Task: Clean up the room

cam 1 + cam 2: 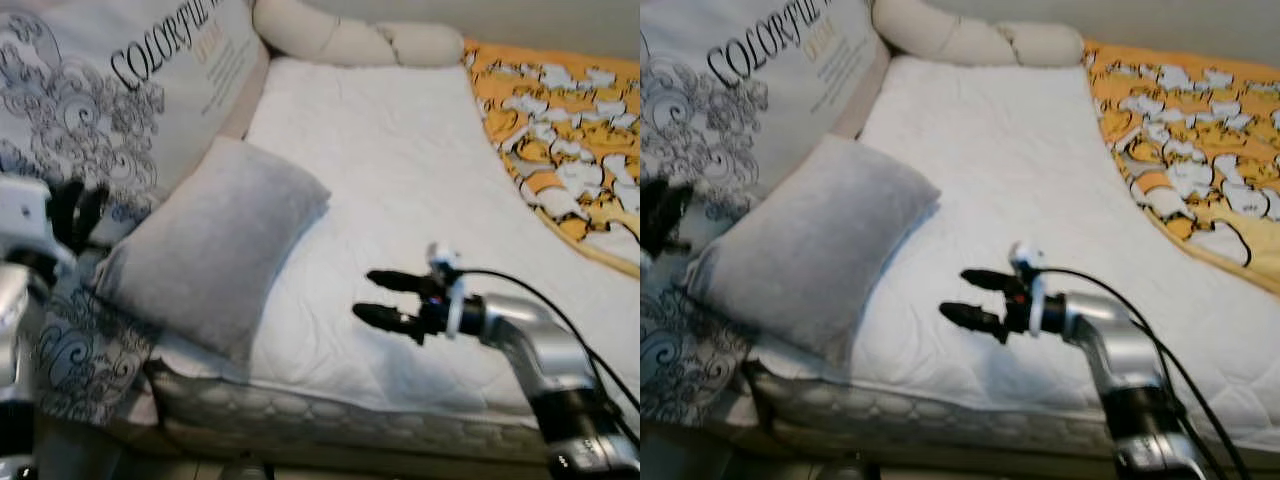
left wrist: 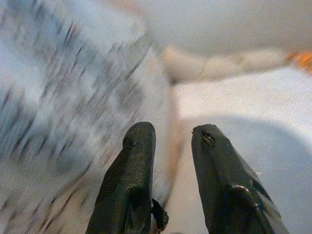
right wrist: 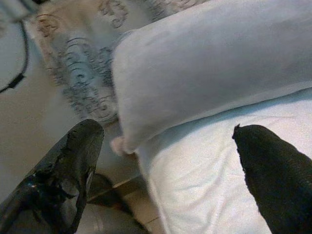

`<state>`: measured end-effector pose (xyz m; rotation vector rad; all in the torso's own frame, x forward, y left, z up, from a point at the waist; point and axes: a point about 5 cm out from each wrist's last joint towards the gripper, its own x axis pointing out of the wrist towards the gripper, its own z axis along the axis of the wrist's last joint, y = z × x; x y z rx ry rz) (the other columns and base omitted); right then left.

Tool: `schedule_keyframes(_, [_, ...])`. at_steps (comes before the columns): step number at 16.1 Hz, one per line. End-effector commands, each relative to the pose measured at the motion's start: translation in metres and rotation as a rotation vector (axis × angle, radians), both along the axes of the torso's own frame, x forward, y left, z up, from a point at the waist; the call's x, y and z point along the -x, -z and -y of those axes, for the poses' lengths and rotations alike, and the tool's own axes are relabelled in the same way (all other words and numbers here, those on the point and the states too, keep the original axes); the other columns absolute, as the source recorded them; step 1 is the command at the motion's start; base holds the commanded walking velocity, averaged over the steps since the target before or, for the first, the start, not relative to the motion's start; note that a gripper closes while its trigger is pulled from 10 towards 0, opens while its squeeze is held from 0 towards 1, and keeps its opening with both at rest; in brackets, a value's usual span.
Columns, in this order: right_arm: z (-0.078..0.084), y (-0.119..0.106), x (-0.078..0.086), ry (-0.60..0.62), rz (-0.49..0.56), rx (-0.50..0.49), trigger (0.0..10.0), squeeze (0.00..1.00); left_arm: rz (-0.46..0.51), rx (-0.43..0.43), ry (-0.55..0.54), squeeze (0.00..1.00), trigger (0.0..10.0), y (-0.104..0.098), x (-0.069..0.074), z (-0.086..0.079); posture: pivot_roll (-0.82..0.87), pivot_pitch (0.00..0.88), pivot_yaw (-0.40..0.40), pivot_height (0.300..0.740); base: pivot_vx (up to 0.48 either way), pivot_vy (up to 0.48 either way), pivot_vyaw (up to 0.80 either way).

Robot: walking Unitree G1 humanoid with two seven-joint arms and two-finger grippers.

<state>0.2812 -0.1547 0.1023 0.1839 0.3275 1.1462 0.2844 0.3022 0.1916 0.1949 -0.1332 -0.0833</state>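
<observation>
From my left eye I look down on a bed [image 1: 400,170] with a white quilted cover, and a grey pillow [image 1: 210,245] lies at its near left corner, its long axis running from the bed's front edge up and rightward toward the middle of the mattress. Behind it leans a big patterned cushion [image 1: 110,90] with black scrollwork and lettering, a beige bolster [image 1: 350,40] curls along the far end, and an orange blanket [image 1: 560,130] with white shapes covers the right side. My right gripper [image 1: 385,298] hovers over the white cover just right of the pillow, its fingers spread and holding nothing, pointing left toward the pillow. My left gripper [image 1: 78,212] sits at the far left against the patterned cushion. My right eye shows the same layout. In my left wrist view the black fingers [image 2: 129,185] stand slightly apart, the blurred cushion beside them. In my right wrist view the fingers [image 3: 73,165] are wide apart, framing the pillow's corner, which overhangs the mattress edge above the floor [image 3: 24,112].
</observation>
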Motion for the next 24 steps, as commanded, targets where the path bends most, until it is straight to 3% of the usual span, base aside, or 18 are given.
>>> schedule_keyframes(1, [0.008,-0.009,-0.002,0.088,0.068,0.03,10.0,1.0,-0.017,0.055,0.067,0.0,10.0,-0.002,-0.004,0.019,0.09,0.0,-0.011,0.74,0.0,0.0,0.0])
schedule_keyframes(2, [0.012,-0.011,-0.002,0.181,0.11,0.058,10.0,0.97,-0.041,0.099,0.097,0.0,10.0,0.001,-0.005,0.036,0.09,0.0,-0.012,0.74,0.0,0.0,0.0])
schedule_keyframes(3, [0.014,-0.011,-0.002,0.31,0.099,0.057,10.0,0.0,-0.047,0.11,0.117,0.0,10.0,0.006,-0.005,0.059,0.07,0.0,-0.013,0.74,0.0,0.0,0.0])
schedule_keyframes(4, [0.013,-0.012,-0.001,0.416,0.102,0.053,10.0,0.0,-0.039,0.092,0.138,0.0,10.0,0.01,-0.004,0.081,0.07,0.0,-0.016,0.74,0.0,0.0,0.0])
schedule_keyframes(5, [0.012,-0.01,0.001,0.505,0.103,0.077,10.0,0.0,-0.058,0.132,0.142,0.0,10.0,0.018,-0.003,0.098,0.06,0.0,-0.018,0.74,0.0,0.0,0.0])
schedule_keyframes(8, [0.0,-0.01,0.008,0.655,0.107,0.093,10.0,0.0,-0.115,0.162,0.099,0.0,10.0,0.036,0.0,0.122,0.04,0.0,-0.026,0.74,0.0,-0.48,0.0])
schedule_keyframes(13, [-0.007,-0.007,0.016,0.769,0.114,0.147,10.0,0.0,-0.194,0.095,0.026,0.0,10.0,0.06,0.012,0.13,0.04,0.0,-0.044,0.74,0.0,-0.48,0.0])
schedule_keyframes(15, [-0.004,-0.001,0.017,0.803,0.105,0.209,10.0,0.0,-0.196,0.095,0.023,0.0,10.0,0.06,0.013,0.134,0.04,0.0,-0.044,0.74,0.0,-0.48,0.0])
schedule_keyframes(24, [0.01,0.007,0.018,0.89,0.089,0.267,10.0,0.0,-0.182,0.036,0.033,0.0,10.0,0.059,0.014,0.138,0.04,0.0,-0.035,0.74,0.0,-0.48,0.0])
